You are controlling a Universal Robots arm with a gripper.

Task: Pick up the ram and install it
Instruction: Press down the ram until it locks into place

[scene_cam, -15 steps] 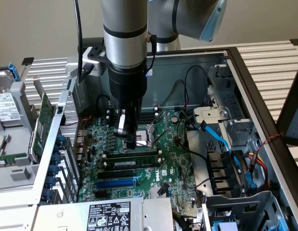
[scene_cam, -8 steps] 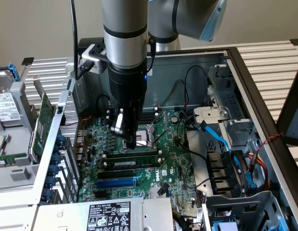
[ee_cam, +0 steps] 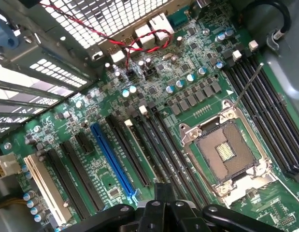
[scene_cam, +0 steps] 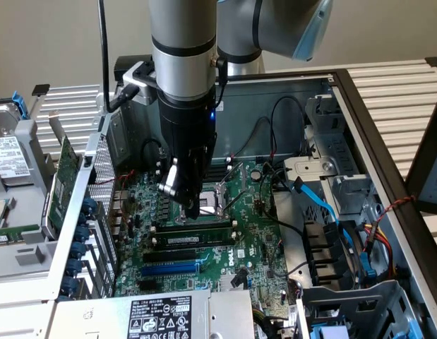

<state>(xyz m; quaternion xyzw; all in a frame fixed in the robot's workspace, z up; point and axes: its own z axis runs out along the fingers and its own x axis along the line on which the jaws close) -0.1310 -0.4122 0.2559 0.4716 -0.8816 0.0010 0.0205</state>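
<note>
The ram (scene_cam: pixel 195 240) is a thin green stick with a white label strip, standing in one of the long black slots on the motherboard (scene_cam: pixel 253 240). In the wrist view the ram (ee_cam: pixel 139 152) runs beside the other black slots, toward the fingers. My gripper (scene_cam: pixel 192 210) hangs low over the board, its tips drawn together to a point just above the slot rows and close to the ram. The fingertips (ee_cam: pixel 161 191) appear by the ram's near end. Nothing shows between them.
The CPU socket (scene_cam: pixel 222 194) lies open right behind the gripper. A blue slot (scene_cam: pixel 169 268) sits in front of the ram. A larger green expansion card (scene_cam: pixel 63 176) leans outside the case wall at the exterior view's left. Blue cables (scene_cam: pixel 324 205) and drive bays crowd the exterior view's right.
</note>
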